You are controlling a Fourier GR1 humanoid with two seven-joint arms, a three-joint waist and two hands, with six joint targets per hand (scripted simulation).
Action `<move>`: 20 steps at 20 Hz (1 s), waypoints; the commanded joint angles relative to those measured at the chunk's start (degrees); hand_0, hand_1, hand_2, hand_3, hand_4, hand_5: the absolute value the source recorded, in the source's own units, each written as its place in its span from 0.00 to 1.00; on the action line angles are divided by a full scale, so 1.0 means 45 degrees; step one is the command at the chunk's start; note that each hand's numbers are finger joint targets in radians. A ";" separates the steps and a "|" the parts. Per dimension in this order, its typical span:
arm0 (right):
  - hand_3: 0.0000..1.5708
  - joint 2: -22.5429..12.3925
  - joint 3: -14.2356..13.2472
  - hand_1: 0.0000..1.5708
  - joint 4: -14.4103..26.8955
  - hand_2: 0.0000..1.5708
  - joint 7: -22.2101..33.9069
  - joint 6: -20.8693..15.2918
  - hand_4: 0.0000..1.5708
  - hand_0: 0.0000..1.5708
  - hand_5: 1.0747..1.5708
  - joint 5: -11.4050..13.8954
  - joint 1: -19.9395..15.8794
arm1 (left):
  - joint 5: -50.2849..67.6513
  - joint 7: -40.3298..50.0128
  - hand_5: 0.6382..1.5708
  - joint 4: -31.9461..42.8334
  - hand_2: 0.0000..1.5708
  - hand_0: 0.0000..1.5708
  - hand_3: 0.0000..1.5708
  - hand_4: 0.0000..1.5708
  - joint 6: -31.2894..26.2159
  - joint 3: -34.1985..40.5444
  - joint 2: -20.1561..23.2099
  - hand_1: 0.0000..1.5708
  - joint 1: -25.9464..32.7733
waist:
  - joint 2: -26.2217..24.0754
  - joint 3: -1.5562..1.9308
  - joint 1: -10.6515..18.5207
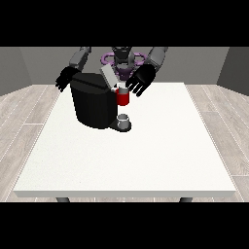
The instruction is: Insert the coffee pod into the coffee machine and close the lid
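Front view, inspected from the near edge outward. White table [131, 160]: its near half carries nothing that shows, and two dark legs are visible under the near edge.

Further back, left of the table's middle, stands the black coffee machine [95, 104]. At its right front, on a dark base, sits a small grey cup [124, 119], directly below the machine's brew head. The brew head has a red section [123, 98] with a pale top. Whether that pale top is the coffee pod already seated in its slot cannot be told; no separate pod shows anywhere on the table.

Above the red section, the machine's grey lid [109, 76] is raised, tilted up and back toward the robot, so the lid is not closed.

Hand at the view's right [140, 80]: fingers spread and roughly straight, gripping nothing, held just beside the brew head at its upper right. Contact with the machine cannot be confirmed.

Hand at the view's left [63, 79]: fingers likewise splayed, holding nothing, at the machine's upper left rear corner, near or touching it; which cannot be told.

Farthest back, the robot's torso [122, 61] stands behind the table's far edge, grey arms reaching forward on either side of the machine.
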 commanded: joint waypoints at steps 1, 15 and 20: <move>0.00 0.0232 0.0334 0.00 -0.0398 0.00 0.0166 -0.0213 0.29 0.00 1.00 0.0210 0.0232 | -0.0476 -0.0623 1.00 0.0235 0.52 0.36 0.41 0.15 -0.0269 -0.0424 0.0318 0.36 0.0410 | -0.0065 -0.0016 -0.0160; 0.00 0.0013 0.0107 0.00 0.0272 0.00 0.0117 -0.0195 0.22 0.00 1.00 0.0219 0.0594 | -0.0835 -0.0417 1.00 0.0012 0.00 0.00 0.00 0.00 -0.0950 -0.0538 0.0303 0.00 0.0401 | -0.0727 -0.0013 0.0192; 0.00 -0.0271 -0.0717 0.00 0.1722 0.00 -0.0810 0.0018 0.24 0.00 1.00 -0.0214 0.0397 | -0.0964 0.0555 1.00 -0.0712 0.00 0.00 0.00 0.00 -0.1147 -0.0825 -0.0607 0.00 0.0200 | -0.1154 -0.0005 0.0949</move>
